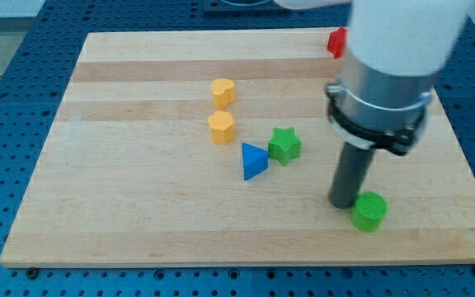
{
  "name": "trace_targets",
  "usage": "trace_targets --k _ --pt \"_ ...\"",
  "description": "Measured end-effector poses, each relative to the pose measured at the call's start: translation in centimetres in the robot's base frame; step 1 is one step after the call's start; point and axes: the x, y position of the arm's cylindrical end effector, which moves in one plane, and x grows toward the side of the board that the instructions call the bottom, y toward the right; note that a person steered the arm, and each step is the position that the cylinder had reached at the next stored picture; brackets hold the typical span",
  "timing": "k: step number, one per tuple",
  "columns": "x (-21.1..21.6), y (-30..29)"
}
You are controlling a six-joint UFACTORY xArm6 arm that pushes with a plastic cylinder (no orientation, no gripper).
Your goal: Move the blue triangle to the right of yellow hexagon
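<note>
The blue triangle [253,160] lies near the middle of the wooden board [138,206]. The yellow hexagon [221,128] sits up and to the left of it, a short gap apart. A second yellow block, heart-shaped [223,91], lies just above the hexagon. A green star [284,145] sits just right of the blue triangle, nearly touching it. My tip [344,200] rests on the board well to the right of the blue triangle, right beside a green cylinder [369,212].
A red block [336,42] sits at the board's top edge, partly hidden behind the arm's large grey and white body [386,82]. The board lies on a blue perforated table [7,115].
</note>
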Motion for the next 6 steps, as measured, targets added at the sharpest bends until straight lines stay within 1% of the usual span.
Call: trace_targets --k 1,2,3,4,5,6 --pt "-0.4 -7.4" --pt "-2.8 -11.8" --pt "-5.8 -12.0" --pt "-8.7 -15.9" --pt "-9.7 -11.9" --pt "-8.3 -8.0"
